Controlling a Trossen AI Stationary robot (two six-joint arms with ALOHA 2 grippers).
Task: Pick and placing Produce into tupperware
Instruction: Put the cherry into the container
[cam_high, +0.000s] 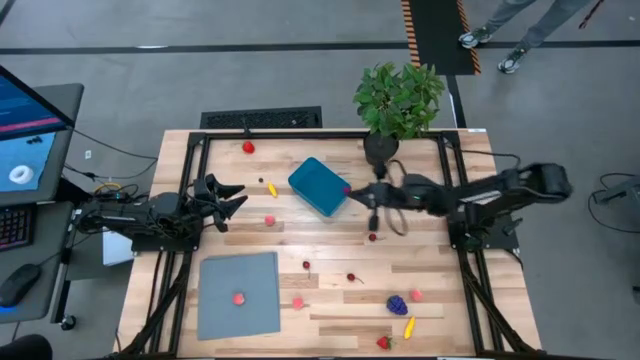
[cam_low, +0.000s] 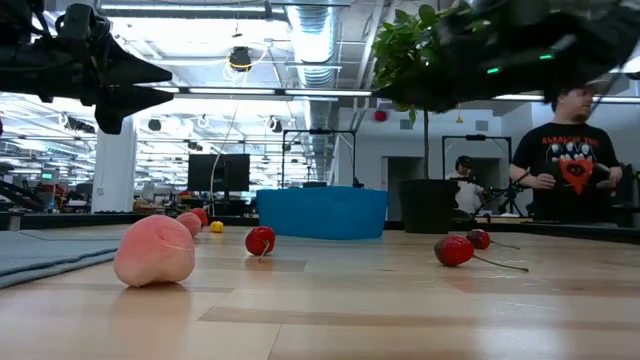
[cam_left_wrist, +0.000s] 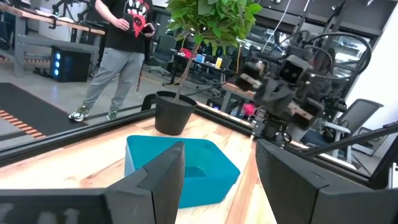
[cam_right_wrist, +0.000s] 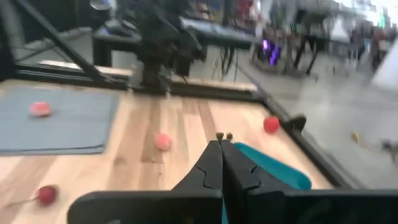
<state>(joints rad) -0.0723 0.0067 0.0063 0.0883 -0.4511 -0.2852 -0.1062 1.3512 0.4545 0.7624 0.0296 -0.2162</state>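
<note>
The teal tupperware (cam_high: 320, 187) sits on the far half of the table, also seen in the low view (cam_low: 322, 212) and the left wrist view (cam_left_wrist: 186, 168). Small produce lies scattered on the wood: a red piece (cam_high: 248, 147), a yellow one (cam_high: 272, 190), cherries (cam_high: 352, 278), purple grapes (cam_high: 397, 304) and a pink peach (cam_low: 155, 250). One pink piece (cam_high: 238, 298) rests on the grey sheet. My right gripper (cam_high: 362, 194) hovers shut at the tupperware's right corner with a small pink-red piece (cam_high: 347, 188). My left gripper (cam_high: 232, 196) waits open, left of the tupperware, raised off the table. My right gripper is shut on a small pink-red piece of produce (cam_left_wrist: 249, 111), held clear of the table beside the tupperware's right corner. In its own wrist view only a tiny tip (cam_right_wrist: 222, 135) shows between the shut fingertips, so which part it has cannot be told.
A potted plant (cam_high: 398, 100) stands at the far edge, just behind my right gripper. The flat grey sheet (cam_high: 250, 310) lies near the left front. Black rails frame the table. People stand beyond the far edge (cam_low: 572, 150). A monitor is off the left side.
</note>
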